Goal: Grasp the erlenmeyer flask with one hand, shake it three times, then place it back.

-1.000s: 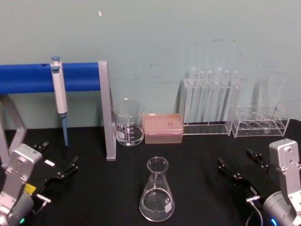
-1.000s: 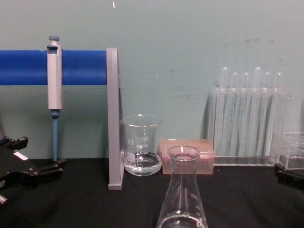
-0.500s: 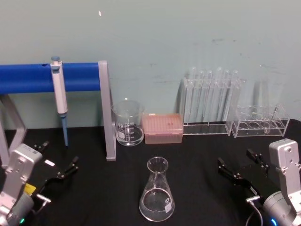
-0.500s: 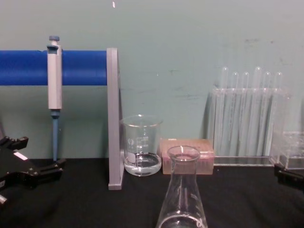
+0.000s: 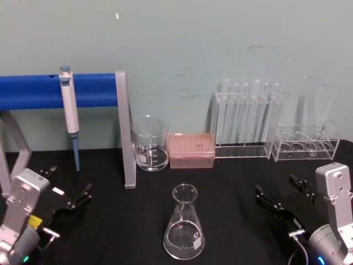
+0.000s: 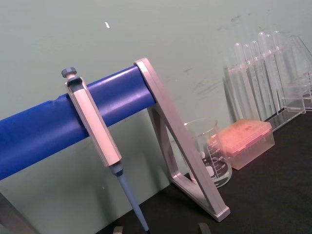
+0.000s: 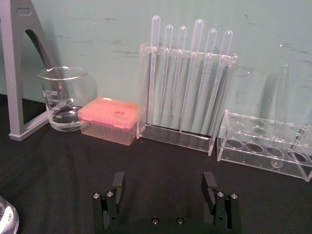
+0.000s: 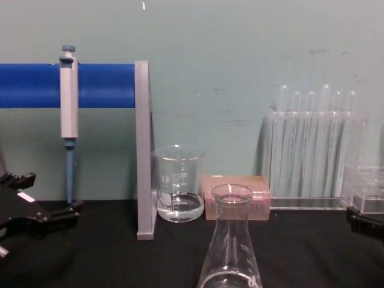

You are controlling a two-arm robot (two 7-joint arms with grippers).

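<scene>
The erlenmeyer flask [image 5: 184,223] is clear glass and stands upright on the black table, near the front and about midway between my arms. In the chest view the erlenmeyer flask [image 8: 231,240] rises large at the bottom centre. A sliver of the flask [image 7: 6,217] shows in the right wrist view. My left gripper [image 5: 69,182] rests open at the front left, well apart from the flask. My right gripper [image 5: 277,186] sits open at the front right, also apart from it. The right wrist view shows the right gripper [image 7: 164,181] with its jaws wide and nothing between them.
Along the back stand a glass beaker [image 5: 150,143], a pink tip box [image 5: 190,149], a tall tube rack [image 5: 245,118] and a low clear rack [image 5: 306,141]. A blue bar [image 5: 33,91] on grey uprights [image 5: 126,132] carries a hanging pipette [image 5: 69,107] at the left.
</scene>
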